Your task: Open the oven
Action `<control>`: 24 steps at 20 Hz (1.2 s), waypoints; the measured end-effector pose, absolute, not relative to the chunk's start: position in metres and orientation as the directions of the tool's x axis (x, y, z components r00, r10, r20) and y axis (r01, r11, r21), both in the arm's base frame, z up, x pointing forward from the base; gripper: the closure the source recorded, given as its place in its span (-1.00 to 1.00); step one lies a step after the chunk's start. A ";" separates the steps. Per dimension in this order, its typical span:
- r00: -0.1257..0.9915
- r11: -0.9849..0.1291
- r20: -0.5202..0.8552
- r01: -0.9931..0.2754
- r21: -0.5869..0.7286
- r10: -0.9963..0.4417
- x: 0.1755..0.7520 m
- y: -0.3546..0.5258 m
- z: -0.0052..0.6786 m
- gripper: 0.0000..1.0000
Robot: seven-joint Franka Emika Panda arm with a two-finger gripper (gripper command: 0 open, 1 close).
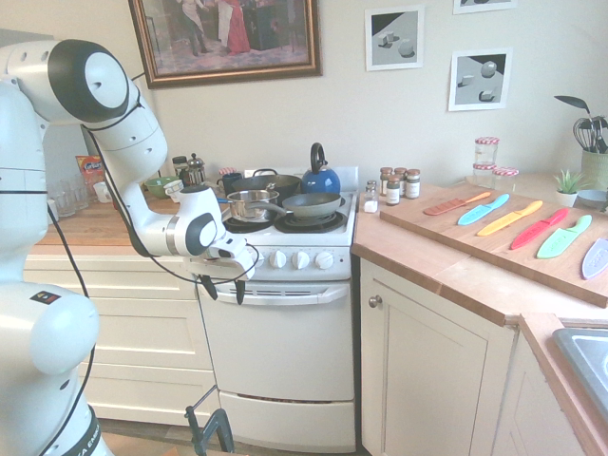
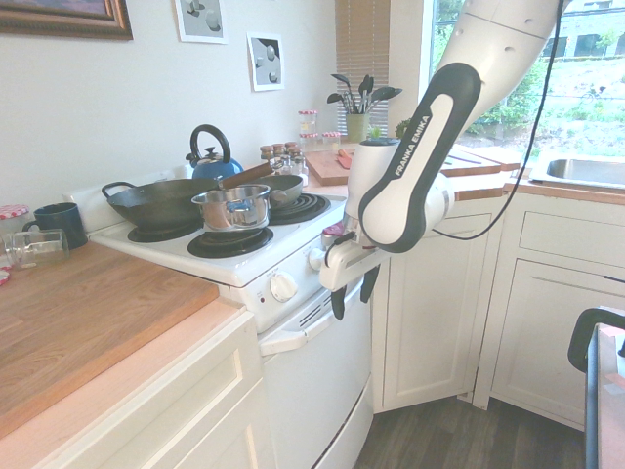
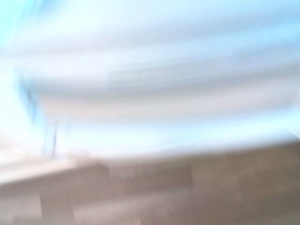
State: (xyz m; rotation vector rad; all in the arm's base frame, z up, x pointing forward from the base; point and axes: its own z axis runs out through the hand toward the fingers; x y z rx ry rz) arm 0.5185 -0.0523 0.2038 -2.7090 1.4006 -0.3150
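The white oven (image 1: 285, 351) stands between cream cabinets, its wide door upright against the body. Its bar handle (image 1: 294, 293) runs across the top of the door, under a row of round knobs (image 1: 300, 259). My gripper (image 1: 223, 290) hangs fingers-down in front of the handle's left end, open, with nothing between its dark fingers. From the other side, the gripper (image 2: 354, 293) sits just off the oven (image 2: 312, 391) front, a little above and in front of the handle (image 2: 293, 335). The wrist view is a blur of white oven front above wood floor.
On the hob sit a steel saucepan (image 1: 249, 204), a frying pan (image 1: 312, 203), a dark wok and a blue kettle (image 1: 320, 176). Cream cabinets (image 1: 123, 332) flank the oven on the left and a corner cabinet (image 1: 427, 380) on the right. A board with coloured knives (image 1: 513, 228) lies on the right counter.
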 end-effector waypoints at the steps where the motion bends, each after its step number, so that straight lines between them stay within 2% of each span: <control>1: 0.563 -0.582 0.153 -0.795 -0.169 -0.812 0.528 -0.056 0.203 -1.00; 7: 0.572 -0.594 0.163 -0.781 -0.192 -0.804 0.570 -0.058 0.190 -1.00; 14: 0.607 -0.636 0.191 -0.743 -0.207 -0.771 0.559 -0.057 0.167 -1.00; 17: 0.610 -0.642 0.202 -0.737 -0.210 -0.766 0.535 -0.065 0.158 -1.00; 24: 0.597 -0.604 0.094 -0.792 -0.090 -0.797 0.409 -0.125 0.097 -1.00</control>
